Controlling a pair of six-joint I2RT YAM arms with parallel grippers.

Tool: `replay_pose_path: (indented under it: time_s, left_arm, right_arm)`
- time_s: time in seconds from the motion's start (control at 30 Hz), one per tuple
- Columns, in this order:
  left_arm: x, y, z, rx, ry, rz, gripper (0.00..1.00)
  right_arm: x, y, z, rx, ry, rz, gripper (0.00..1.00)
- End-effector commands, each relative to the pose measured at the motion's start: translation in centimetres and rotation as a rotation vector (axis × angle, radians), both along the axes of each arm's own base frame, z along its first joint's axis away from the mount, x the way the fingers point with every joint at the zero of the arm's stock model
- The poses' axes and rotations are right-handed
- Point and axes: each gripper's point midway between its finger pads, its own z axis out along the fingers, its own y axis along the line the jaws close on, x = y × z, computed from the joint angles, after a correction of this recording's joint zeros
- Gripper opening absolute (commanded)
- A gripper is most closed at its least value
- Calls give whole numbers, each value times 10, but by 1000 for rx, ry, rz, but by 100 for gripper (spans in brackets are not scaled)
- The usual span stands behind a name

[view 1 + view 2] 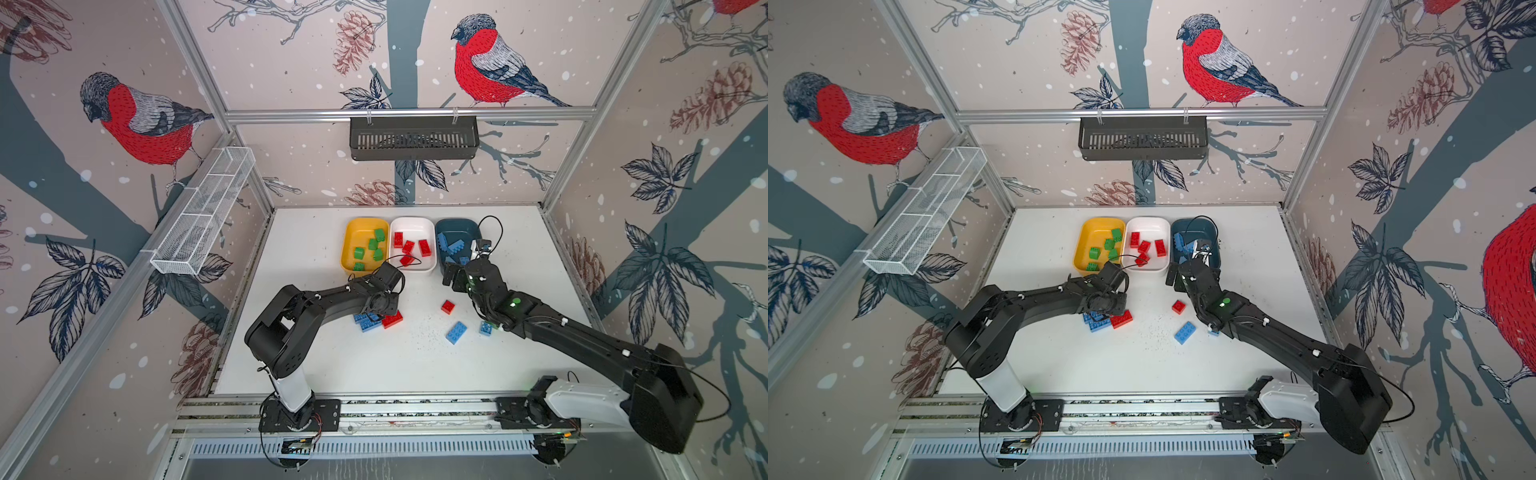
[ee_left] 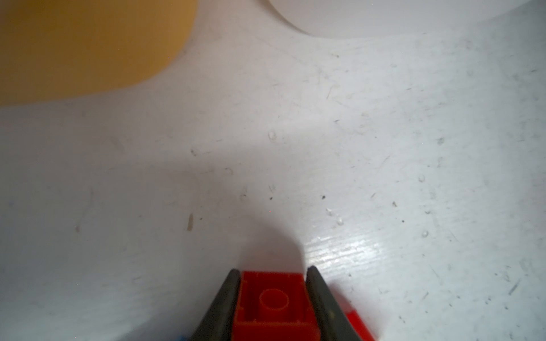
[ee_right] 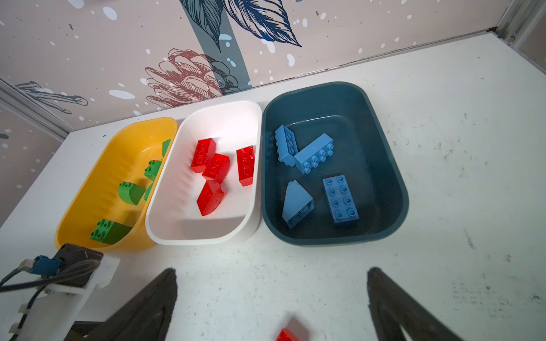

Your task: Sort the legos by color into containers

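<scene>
**While One Pincer Clamps a Red Brick, Its Partner Stands Apart**

Where the papered walls (image 1: 145, 124) meet, printed bullfinches, pine cones and dark leaves cover matte panels held in a ribbed aluminium frame (image 1: 409, 114). Below them lies the white bench (image 1: 316, 357), flat, scuffed and peppered with dark flecks. A long white wire mesh basket (image 1: 203, 212) hangs on the left wall, and a dark slatted metal basket (image 1: 413, 139) hangs from the back rail.

Two black jointed arms reach in from the front rail. Three smooth plastic tubs with rounded corners sit side by side near the bench's far edge. The yellow tub (image 3: 97, 189) holds the green bricks (image 3: 110, 231), the white tub (image 3: 177, 218) four glossy red bricks (image 3: 217, 166), and the teal tub (image 3: 384, 165) four light blue bricks (image 3: 339, 199), all chunky and studded.

The left pincer (image 2: 271, 273) is clamped on a red brick (image 2: 273, 301), a finger against each side, low over the bench beside a cluster of blue bricks (image 1: 368, 322). The right pincer (image 3: 271, 271) stands wide apart with nothing between its fingers, just before the teal tub. Loose on the bench lie a small red square (image 1: 448, 306), a long blue brick (image 1: 456, 332) and a small blue one (image 1: 486, 328).
</scene>
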Motion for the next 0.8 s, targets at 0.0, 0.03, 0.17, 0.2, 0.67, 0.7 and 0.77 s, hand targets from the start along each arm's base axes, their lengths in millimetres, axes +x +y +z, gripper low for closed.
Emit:
replay_pose_path:
  time_s: [0.0,0.03,0.17,0.2,0.67,0.7,0.77]
  left_arm:
    - [9,4,8,17,-46,39,30]
    - [12,2,14,-2,-65,45,29]
    - [33,-17,56,-125,-182,53,26]
    - [38,-20,65,-146,-209,62,26]
    - [142,-63,111,-215,-358,149,25]
    - [146,-67,110,-215,-353,146,26]
    - [154,-73,106,-208,-334,153,32]
  right_arm:
    - [0,-7,7,21,-26,-32,99]
    - [-1,-8,7,19,-29,-35,100]
    - [-8,-14,6,15,-42,-23,99]
    - [-10,-14,5,18,-43,-18,99]
    - [-29,-19,-12,75,-35,30,100]
    - [-30,-17,-15,70,-27,47,99]
    - [-33,-11,-24,60,6,86,100]
